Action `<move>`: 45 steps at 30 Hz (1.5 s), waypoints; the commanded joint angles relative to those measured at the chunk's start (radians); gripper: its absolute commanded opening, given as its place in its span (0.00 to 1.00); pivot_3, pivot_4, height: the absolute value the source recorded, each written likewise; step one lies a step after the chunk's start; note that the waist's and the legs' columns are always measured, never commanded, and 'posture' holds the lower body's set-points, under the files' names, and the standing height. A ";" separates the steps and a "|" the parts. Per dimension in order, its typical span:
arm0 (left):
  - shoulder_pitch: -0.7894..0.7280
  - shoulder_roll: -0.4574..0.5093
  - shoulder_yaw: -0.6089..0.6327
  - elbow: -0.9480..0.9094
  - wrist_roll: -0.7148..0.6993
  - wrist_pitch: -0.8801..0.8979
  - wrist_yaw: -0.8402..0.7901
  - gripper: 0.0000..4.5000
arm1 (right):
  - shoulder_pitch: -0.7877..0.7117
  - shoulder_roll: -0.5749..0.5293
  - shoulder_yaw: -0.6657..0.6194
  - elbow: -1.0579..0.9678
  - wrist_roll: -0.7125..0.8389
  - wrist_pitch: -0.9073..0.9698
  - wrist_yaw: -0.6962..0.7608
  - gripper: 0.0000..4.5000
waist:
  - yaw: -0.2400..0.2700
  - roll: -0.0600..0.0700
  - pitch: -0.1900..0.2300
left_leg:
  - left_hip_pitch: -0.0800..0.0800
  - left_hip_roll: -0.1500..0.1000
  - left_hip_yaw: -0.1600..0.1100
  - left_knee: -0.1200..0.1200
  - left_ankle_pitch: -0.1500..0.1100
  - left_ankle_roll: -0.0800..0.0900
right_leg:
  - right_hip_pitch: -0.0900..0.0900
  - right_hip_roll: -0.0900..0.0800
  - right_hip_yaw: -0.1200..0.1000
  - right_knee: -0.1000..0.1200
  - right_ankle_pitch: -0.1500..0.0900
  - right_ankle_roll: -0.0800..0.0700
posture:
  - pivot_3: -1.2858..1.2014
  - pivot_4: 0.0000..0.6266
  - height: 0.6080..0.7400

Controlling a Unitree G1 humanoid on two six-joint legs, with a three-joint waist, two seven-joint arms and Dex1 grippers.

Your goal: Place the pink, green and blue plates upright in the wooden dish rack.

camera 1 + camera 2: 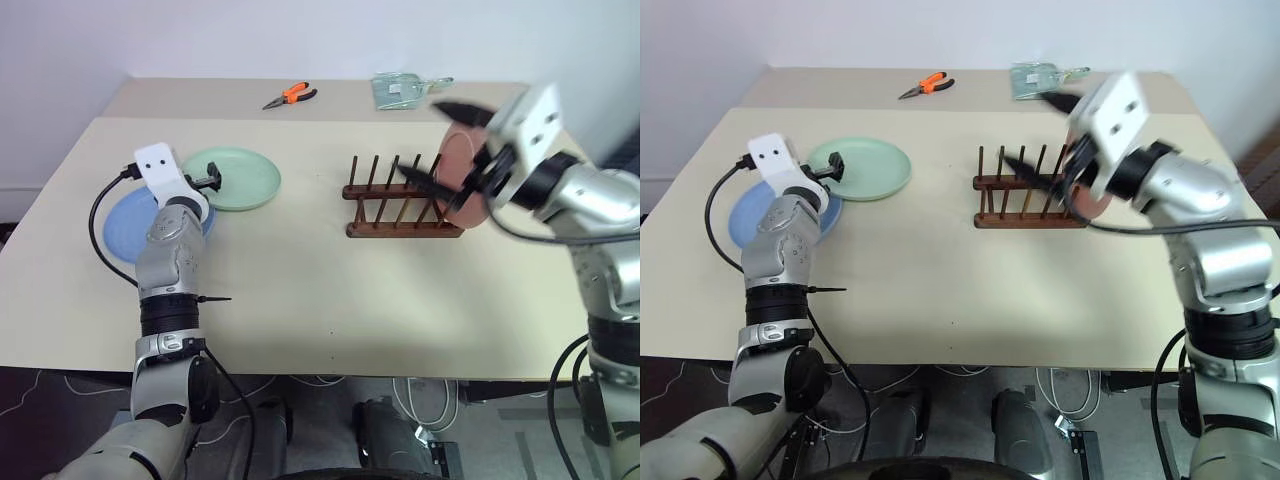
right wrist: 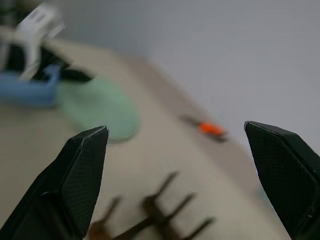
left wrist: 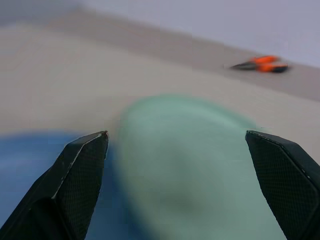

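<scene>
The pink plate stands on edge at the right end of the wooden dish rack. It is partly hidden behind my right gripper, which hangs open just above the rack with nothing between its fingers. The green plate lies flat on the table to the rack's left. The blue plate lies flat beside it, partly hidden under my left arm. My left gripper is open and empty over the green plate's near-left rim. In the left wrist view, the green plate lies ahead between the fingers.
Orange-handled pliers and a clear greenish dustpan lie on the far part of the table. A black cable loops from my left wrist around the left side of the blue plate. The table's front edge runs close to my body.
</scene>
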 commanded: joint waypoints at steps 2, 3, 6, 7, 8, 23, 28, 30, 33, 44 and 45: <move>-0.070 -0.026 0.093 0.005 -0.138 0.125 0.050 1.00 | 0.070 0.085 0.094 -0.115 -0.005 0.012 -0.020 0.99 | 0.001 -0.003 0.000 | -0.005 0.000 0.000 0.001 0.001 -0.002 | -0.005 0.000 0.000 0.000 0.002 0.001 | 0.52 0.24 1.00; -0.080 -0.027 0.111 0.020 -0.160 0.144 0.057 1.00 | 0.086 0.102 0.106 -0.125 -0.009 0.016 -0.027 0.99 | 0.001 -0.003 0.000 | -0.006 0.000 0.000 0.001 0.002 -0.003 | -0.006 0.000 0.000 0.000 0.003 0.001 | 0.52 0.24 1.00; -0.109 -0.031 0.166 0.075 -0.239 0.174 0.054 1.00 | 0.133 0.140 0.140 -0.148 -0.031 0.020 -0.048 0.99 | -0.006 -0.003 0.000 | -0.006 -0.001 0.000 0.001 0.002 -0.004 | -0.006 0.000 0.000 0.000 0.004 0.001 | 0.52 0.24 1.00; -0.114 -0.026 0.170 0.093 -0.250 0.173 0.045 0.95 | 0.146 0.151 0.149 -0.153 -0.039 0.022 -0.058 1.00 | -0.007 -0.003 0.000 | -0.005 0.000 0.000 0.001 0.002 -0.004 | -0.006 0.001 0.000 0.001 0.004 0.001 | 0.52 0.24 1.00; -0.117 -0.024 0.177 0.106 -0.255 0.159 0.045 0.89 | 0.162 0.161 0.159 -0.160 -0.049 0.021 -0.066 1.00 | -0.008 -0.003 0.000 | -0.005 0.000 0.000 0.000 0.002 -0.004 | -0.006 0.001 0.000 0.001 0.004 0.001 | 0.52 0.24 1.00; -0.043 -0.059 0.137 -0.131 -0.413 0.089 -0.064 0.01 | 0.181 0.166 0.143 -0.103 -0.174 -0.019 -0.089 1.00 | -0.009 -0.004 0.000 | -0.005 0.000 0.000 0.000 0.003 -0.005 | -0.007 0.001 0.000 0.001 0.004 0.000 | 0.52 0.24 1.00; -0.032 -0.089 -0.018 -0.310 -0.446 0.170 -0.133 0.01 | 0.046 0.170 0.219 -0.044 -0.342 -0.112 -0.125 1.00 | -0.006 -0.004 0.000 | -0.005 0.000 0.000 0.000 0.004 -0.007 | -0.007 0.001 0.000 0.001 0.005 -0.001 | 0.52 0.24 1.00; -0.037 -0.109 -0.078 -0.365 -0.454 0.202 -0.138 0.01 | -0.016 0.172 0.270 0.013 -0.446 -0.179 -0.146 1.00 | -0.005 -0.004 0.000 | -0.005 0.000 0.000 0.000 0.004 -0.007 | -0.007 0.001 0.000 0.001 0.005 -0.001 | 0.52 0.24 1.00; -0.045 -0.159 -0.113 -0.409 -0.495 0.234 -0.121 0.01 | -0.074 0.209 0.307 0.103 -0.503 -0.253 -0.153 1.00 | -0.008 -0.004 0.000 | -0.005 0.000 0.000 0.000 0.004 -0.007 | -0.007 0.001 0.000 0.000 0.005 -0.001 | 0.52 0.24 1.00; -0.020 -0.212 -0.141 -0.483 -0.592 0.294 -0.085 0.00 | -0.114 0.220 0.353 0.334 -0.768 -0.429 -0.241 0.24 | -0.009 -0.004 0.000 | -0.005 0.000 0.000 -0.001 0.005 -0.008 | -0.008 0.001 0.001 0.002 0.005 -0.001 | 0.52 0.24 1.00; -0.017 -0.208 -0.140 -0.482 -0.595 0.298 -0.085 0.00 | -0.116 0.213 0.350 0.345 -0.789 -0.440 -0.253 0.13 | -0.009 -0.004 0.000 | -0.005 0.000 0.000 -0.001 0.005 -0.008 | -0.008 0.001 0.001 0.002 0.005 -0.001 | 0.52 0.24 1.00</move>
